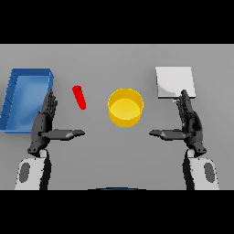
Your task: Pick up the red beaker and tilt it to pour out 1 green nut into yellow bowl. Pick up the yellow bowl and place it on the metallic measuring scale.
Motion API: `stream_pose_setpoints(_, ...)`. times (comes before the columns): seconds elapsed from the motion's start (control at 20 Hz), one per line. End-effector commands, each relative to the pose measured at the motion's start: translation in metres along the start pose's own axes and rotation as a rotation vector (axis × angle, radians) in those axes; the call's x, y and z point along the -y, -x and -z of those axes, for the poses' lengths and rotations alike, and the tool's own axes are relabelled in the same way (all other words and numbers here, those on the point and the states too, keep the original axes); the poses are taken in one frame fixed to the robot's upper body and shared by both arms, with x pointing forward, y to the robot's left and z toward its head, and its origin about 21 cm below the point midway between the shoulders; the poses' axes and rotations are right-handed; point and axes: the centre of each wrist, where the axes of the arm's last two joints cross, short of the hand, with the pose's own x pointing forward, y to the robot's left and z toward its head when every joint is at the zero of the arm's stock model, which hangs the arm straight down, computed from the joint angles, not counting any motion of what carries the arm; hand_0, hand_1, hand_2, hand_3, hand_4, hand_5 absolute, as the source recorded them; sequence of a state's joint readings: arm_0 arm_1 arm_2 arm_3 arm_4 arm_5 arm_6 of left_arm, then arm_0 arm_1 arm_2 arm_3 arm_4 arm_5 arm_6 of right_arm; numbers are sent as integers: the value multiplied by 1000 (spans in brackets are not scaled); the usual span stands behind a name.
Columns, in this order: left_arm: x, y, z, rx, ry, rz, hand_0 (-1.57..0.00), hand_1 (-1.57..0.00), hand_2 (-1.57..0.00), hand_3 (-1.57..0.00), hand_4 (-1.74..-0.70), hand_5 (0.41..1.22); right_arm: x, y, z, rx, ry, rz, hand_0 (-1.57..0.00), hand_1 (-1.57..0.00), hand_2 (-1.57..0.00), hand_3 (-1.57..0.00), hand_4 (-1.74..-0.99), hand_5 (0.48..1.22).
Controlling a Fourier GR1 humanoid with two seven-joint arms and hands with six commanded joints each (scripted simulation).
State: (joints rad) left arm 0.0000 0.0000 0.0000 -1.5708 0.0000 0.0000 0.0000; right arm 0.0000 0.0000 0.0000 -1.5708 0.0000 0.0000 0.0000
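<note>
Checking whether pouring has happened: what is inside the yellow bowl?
The yellow bowl shows only its own yellow floor; no green nut is visible. The red beaker stands apart to its left, its contents unseen.

Red beaker [79, 97], yellow bowl [125, 107], scale [175, 82] untouched; hands apart, fingers straight.

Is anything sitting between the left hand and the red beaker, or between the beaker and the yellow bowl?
Nothing visible. The red beaker stands just ahead and right of the open left hand, with bare table between. From the beaker to the yellow bowl there is also only bare table. The blue tray lies off to the left.
</note>
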Motion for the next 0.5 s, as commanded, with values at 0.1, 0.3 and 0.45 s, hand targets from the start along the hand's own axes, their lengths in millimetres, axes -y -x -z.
stream_pose_setpoints(0.1,0,1,-3,4,0,-1,1,1,1,1,-1151,599,-1,0,0,1,0,0,1,1,1,1,-1167,599)
stream_pose_setpoints(0.3,-3,-2,-17,27,28,63,1,1,1,1,-1151,599,1,0,-9,74,-2,-155,1,1,1,1,-1167,599)
stream_pose_setpoints(0.45,-1,-9,-31,23,66,135,1,1,1,1,-1161,599,-6,-3,-22,119,-4,-327,1,1,1,1,-1160,591)
